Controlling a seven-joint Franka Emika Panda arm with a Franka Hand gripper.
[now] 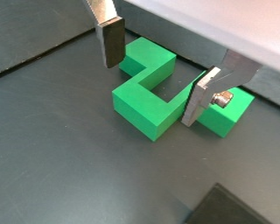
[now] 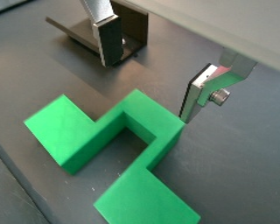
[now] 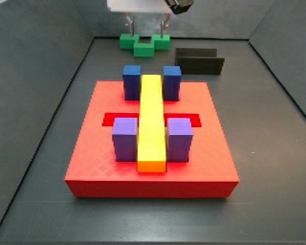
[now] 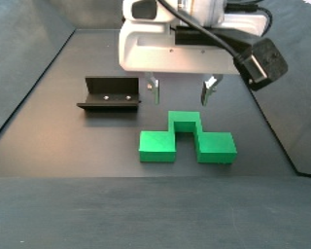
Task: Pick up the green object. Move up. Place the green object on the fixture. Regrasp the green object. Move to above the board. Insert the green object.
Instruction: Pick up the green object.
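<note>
The fingers [image 1: 108, 42] of the gripper [image 4: 178, 91] are standing released and empty, hanging just above the green object [image 4: 185, 138], which is lying flat on the dark floor near the fixture [image 4: 109, 94]. If they are descending off the notched middle, one plate may be landing on a chunky end, pushing or tilting the piece. A crooked grasp would be spoiling the placing on the fixture.
</note>
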